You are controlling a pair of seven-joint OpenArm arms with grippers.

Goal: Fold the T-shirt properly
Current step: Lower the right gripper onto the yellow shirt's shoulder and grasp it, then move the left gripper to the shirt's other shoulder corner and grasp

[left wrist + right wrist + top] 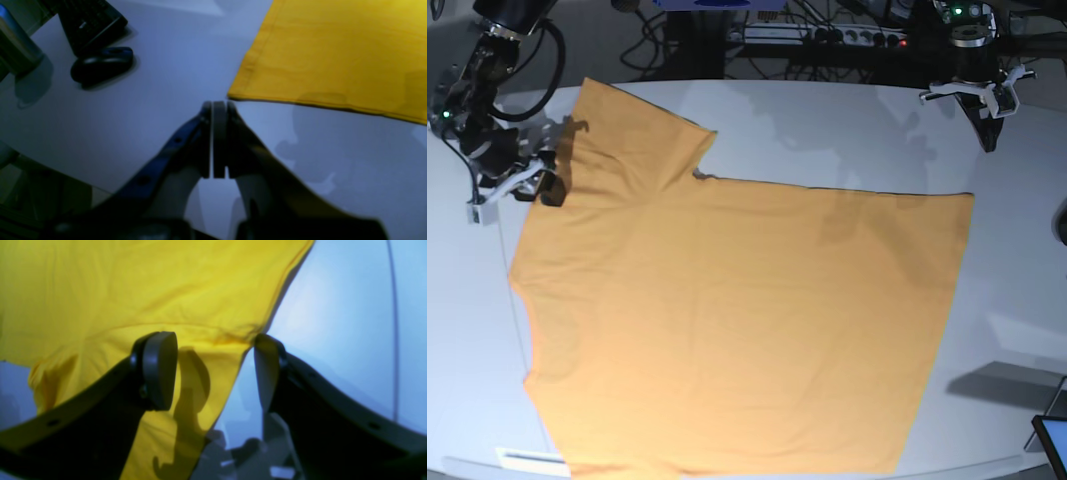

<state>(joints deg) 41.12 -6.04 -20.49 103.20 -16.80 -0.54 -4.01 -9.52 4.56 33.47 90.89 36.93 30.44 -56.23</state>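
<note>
The orange-yellow T-shirt lies spread flat on the white table, with one sleeve at the upper left of the base view. My right gripper is open and hangs over the shirt's left edge next to that sleeve. In the right wrist view the shirt fills the top left, and its edge runs between the open fingers of the gripper. My left gripper is shut and empty, just off the shirt's far right corner. In the left wrist view it sits close to that corner of the shirt.
A black mouse and keyboard lie on the table beyond the left gripper, beside a metal cylinder. Cables and a power strip run along the back edge. A screen corner shows at the bottom right.
</note>
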